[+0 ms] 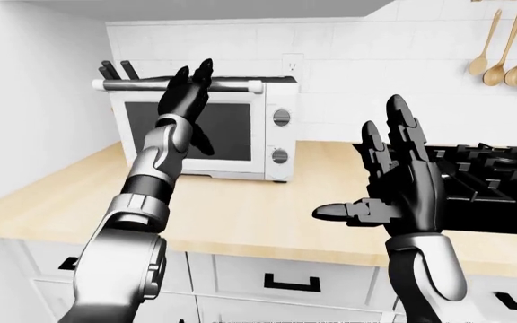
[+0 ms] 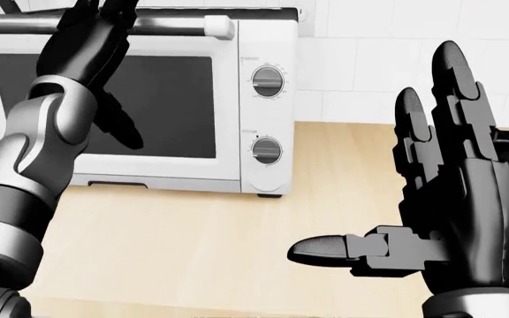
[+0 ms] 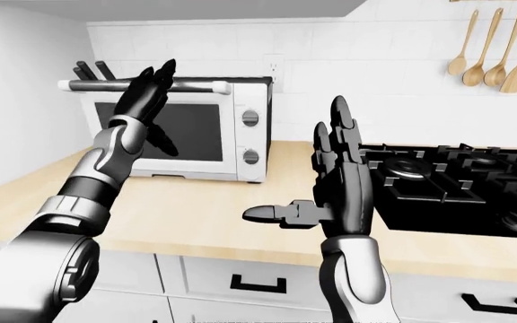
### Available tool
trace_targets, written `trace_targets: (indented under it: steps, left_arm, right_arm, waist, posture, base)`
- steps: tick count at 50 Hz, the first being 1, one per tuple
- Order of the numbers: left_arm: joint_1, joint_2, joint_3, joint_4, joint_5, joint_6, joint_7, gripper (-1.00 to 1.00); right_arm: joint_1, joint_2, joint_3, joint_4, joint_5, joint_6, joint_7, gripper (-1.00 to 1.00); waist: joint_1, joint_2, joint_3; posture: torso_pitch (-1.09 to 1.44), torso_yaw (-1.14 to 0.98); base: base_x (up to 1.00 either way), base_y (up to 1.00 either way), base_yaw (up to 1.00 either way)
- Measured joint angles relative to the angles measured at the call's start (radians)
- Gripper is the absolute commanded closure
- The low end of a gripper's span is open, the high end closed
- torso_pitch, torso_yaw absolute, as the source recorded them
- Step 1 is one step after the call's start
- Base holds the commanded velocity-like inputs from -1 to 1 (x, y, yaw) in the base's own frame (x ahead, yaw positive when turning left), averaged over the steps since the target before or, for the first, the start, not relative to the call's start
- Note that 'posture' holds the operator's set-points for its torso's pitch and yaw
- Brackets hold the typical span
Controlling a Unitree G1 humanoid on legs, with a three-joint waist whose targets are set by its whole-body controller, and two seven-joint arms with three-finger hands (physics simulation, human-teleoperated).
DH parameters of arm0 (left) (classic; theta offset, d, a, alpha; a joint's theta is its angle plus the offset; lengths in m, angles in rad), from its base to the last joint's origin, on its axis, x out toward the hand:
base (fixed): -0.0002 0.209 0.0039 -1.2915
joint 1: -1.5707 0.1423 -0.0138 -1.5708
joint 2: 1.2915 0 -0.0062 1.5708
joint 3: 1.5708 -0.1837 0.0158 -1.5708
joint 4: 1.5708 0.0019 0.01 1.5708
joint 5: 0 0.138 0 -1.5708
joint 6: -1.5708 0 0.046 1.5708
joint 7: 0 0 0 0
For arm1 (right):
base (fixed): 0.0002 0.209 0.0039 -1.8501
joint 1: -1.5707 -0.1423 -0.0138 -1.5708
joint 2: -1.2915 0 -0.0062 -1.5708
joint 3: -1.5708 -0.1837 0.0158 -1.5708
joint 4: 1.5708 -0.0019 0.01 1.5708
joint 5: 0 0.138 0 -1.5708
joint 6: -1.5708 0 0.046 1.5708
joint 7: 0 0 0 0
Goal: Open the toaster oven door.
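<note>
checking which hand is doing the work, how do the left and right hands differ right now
The left hand is raised to the toaster oven's handle bar, fingers open across it; the right hand hangs above the counter, touching nothing. The left's fingers lean toward the oven; the right's point up, thumb sideways. Both are black and open.

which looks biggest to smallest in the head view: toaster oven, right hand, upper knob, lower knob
1. toaster oven, partly cut off by the view's left edge
2. right hand, enlarged by nearness to the camera
3. upper knob and lower knob: they look alike, so no ranking
</note>
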Motion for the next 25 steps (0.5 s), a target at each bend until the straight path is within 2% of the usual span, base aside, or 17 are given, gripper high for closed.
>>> trace_targets:
  steps: [7, 15, 19, 20, 23, 25]
  left_arm:
    - [-0.061, -0.007, -0.022, 0.097, 0.072, 0.001, 0.017, -1.0]
    - [-0.061, -0.012, -0.023, 0.107, 0.124, 0.0, 0.035, -1.0]
    - [-0.061, -0.014, -0.021, 0.112, 0.13, -0.002, 0.041, -0.73]
    - [-0.061, -0.013, -0.021, 0.112, 0.131, -0.001, 0.043, -0.72]
    - [-0.064, -0.01, -0.02, 0.108, 0.136, 0.003, 0.047, -0.46]
    - [-0.064, -0.007, -0.017, 0.101, 0.138, 0.008, 0.054, -0.47]
  right_arm:
    - [-0.002, 0.002, 0.007, 0.005, 0.001, -0.003, 0.001, -1.0]
    - [-0.003, 0.003, 0.009, 0.015, -0.002, -0.011, 0.001, -1.0]
    - [0.0, 0.003, 0.009, 0.018, -0.002, -0.014, 0.001, -1.0]
    - [0.001, 0.003, 0.009, 0.016, -0.001, -0.014, 0.002, -1.0]
    - [0.001, 0.003, 0.009, 0.008, 0.0, -0.01, 0.001, -1.0]
    - [-0.001, 0.003, 0.007, -0.001, 0.001, -0.004, -0.001, -1.0]
  waist:
    - [-0.003, -0.002, -0.009]
    - [-0.006, -0.001, -0.016]
    - [-0.006, 0.0, -0.02]
    - [-0.007, 0.0, -0.021]
    - [-0.007, 0.002, -0.024]
    - [-0.008, 0.004, -0.026]
  posture:
    - [-0.6, 0.0]
    - [-0.6, 0.0]
    - [-0.6, 0.0]
    - [-0.6, 0.0]
    - [-0.6, 0.0]
    - [-0.6, 0.0]
  base:
    - [0.0, 0.0, 0.0]
    - [0.0, 0.0, 0.0]
    - [0.0, 0.0, 0.0]
    - [0.0, 0.0, 0.0]
    - [0.0, 0.0, 0.0]
    - [0.0, 0.0, 0.0]
